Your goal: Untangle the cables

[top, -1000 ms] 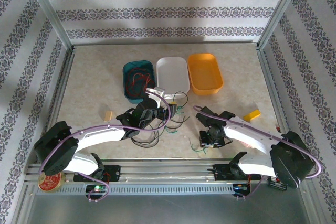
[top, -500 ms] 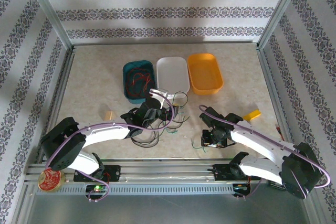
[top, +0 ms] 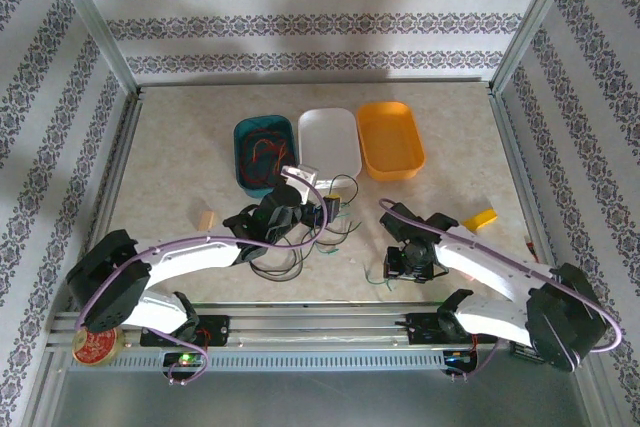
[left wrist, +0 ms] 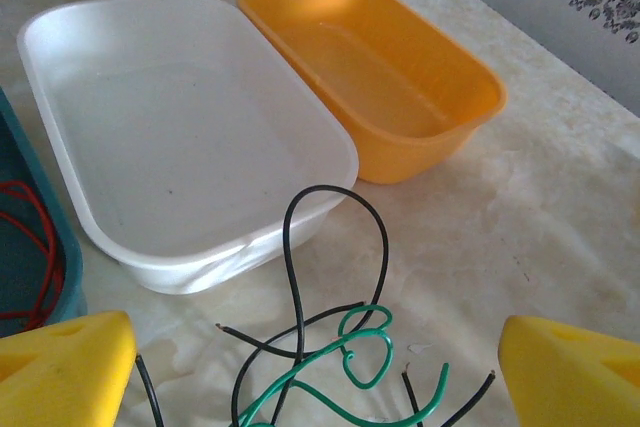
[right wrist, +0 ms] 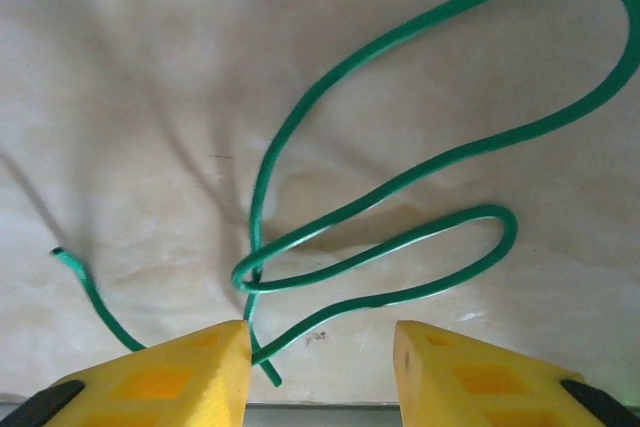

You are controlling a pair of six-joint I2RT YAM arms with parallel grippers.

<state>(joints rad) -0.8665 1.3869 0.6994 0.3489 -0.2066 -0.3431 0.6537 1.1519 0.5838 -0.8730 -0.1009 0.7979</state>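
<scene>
Three trays sat in a row: a teal tray (top: 241, 139) left of the white tray (top: 330, 139) and an orange tray (top: 388, 137) to its right. Red cables (top: 264, 156) lay in the teal one. A knot of black and green cables (left wrist: 320, 337), too tangled to count, lay just in front of the white tray. One loose green cable (right wrist: 400, 185) lay further forward and to the right. The left gripper (left wrist: 320, 372) was spread wide on either side of the knot, holding nothing. The right gripper (right wrist: 320, 337) stood partly apart, with that cable's end between its fingers, unpinched.

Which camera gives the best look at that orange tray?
The left wrist view: the orange tray is close and large, with its rim and bare inside plain to see. The top external view shows the same tray small but whole, beside the white tray.
</scene>
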